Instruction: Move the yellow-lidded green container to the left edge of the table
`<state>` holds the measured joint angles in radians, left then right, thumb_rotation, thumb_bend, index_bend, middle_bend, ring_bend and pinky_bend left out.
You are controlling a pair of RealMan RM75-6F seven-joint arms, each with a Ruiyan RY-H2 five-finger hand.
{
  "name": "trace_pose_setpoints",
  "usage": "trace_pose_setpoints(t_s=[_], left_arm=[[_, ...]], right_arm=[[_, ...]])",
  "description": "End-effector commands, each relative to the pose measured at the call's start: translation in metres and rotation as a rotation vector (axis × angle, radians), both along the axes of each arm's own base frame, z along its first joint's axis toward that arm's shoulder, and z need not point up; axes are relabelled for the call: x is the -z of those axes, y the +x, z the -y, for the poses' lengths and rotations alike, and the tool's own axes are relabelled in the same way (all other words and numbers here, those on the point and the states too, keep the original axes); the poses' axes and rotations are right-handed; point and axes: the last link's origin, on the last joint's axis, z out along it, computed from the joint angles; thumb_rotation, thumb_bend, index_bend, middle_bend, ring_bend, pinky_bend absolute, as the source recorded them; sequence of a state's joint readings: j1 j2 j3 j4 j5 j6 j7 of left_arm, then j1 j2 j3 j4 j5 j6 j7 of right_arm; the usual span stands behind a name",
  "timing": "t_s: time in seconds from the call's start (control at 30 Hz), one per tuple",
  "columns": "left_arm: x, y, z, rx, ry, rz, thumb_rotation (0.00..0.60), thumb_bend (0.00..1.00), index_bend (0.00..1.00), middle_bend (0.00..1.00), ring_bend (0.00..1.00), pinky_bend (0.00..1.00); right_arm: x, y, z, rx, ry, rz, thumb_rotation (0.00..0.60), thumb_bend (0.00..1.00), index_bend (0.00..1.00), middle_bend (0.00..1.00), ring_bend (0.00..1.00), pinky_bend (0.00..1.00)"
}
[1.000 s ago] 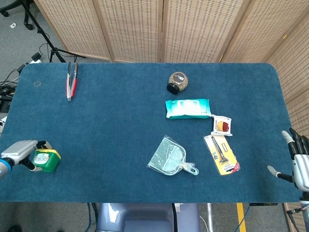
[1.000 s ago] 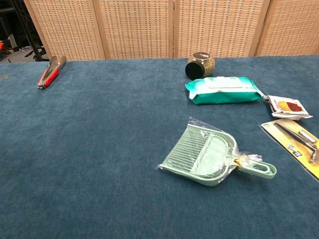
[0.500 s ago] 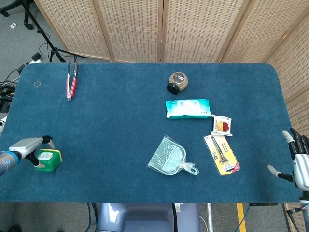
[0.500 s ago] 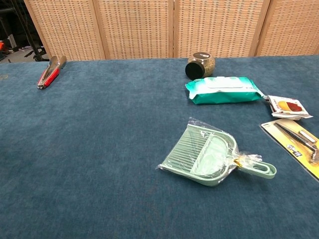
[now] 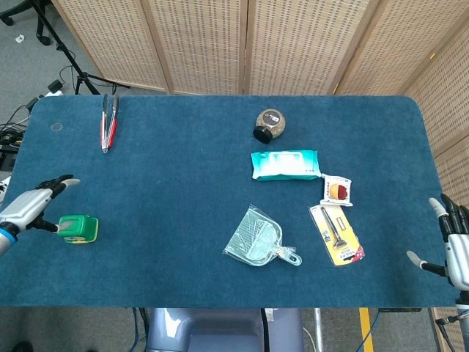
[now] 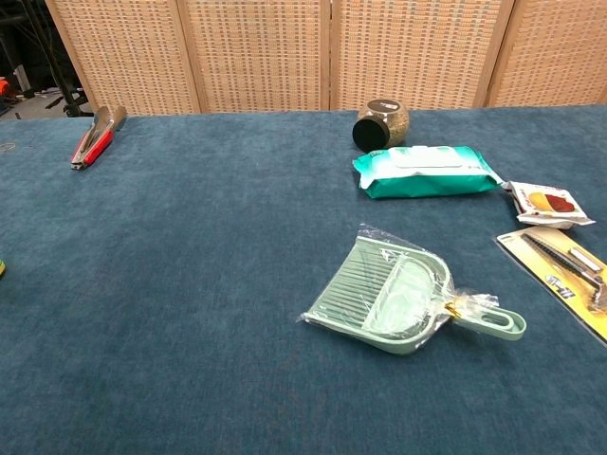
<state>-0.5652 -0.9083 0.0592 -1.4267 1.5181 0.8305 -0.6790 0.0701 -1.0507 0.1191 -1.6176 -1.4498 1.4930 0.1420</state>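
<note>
The yellow-lidded green container point(image 5: 78, 229) lies on the blue table point(image 5: 183, 183) near its left edge in the head view. Only a sliver of it shows at the chest view's left border. My left hand point(image 5: 33, 207) hovers just left of the container with its fingers spread apart, holding nothing. My right hand point(image 5: 453, 246) stays off the table's front right corner, fingers extended and empty. Neither hand shows in the chest view.
Red-handled tongs point(image 5: 108, 122) lie at the back left. A round jar point(image 5: 268, 125), a wipes pack point(image 5: 286, 165), a snack packet point(image 5: 337, 190), a carded tool point(image 5: 336, 234) and a bagged green dustpan point(image 5: 258, 238) occupy the right half.
My left hand has let go of the container and moved up and toward the table's back with its fingers opening. The container now rests on the table by itself.
</note>
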Motion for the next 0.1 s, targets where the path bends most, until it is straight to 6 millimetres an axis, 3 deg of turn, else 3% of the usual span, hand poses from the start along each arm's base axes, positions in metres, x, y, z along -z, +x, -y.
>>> trace_pose_setpoints(t_s=[0.03, 0.1], left_arm=[[-0.010, -0.010, 0.027, 0.096, 0.299, -0.043, 0.600, 0.10, 0.00, 0.00, 0.00, 0.00], [-0.002, -0.013, 0.039, 0.102, 0.415, -0.081, 0.600, 0.04, 0.00, 0.00, 0.00, 0.00]], right_arm=[[0.000, 0.000, 0.000, -0.003, -0.001, -0.003, 0.600, 0.00, 0.00, 0.00, 0.00, 0.00], [0.001, 0.000, 0.000, -0.007, -0.001, -0.007, 0.600, 0.00, 0.00, 0.00, 0.00, 0.00]])
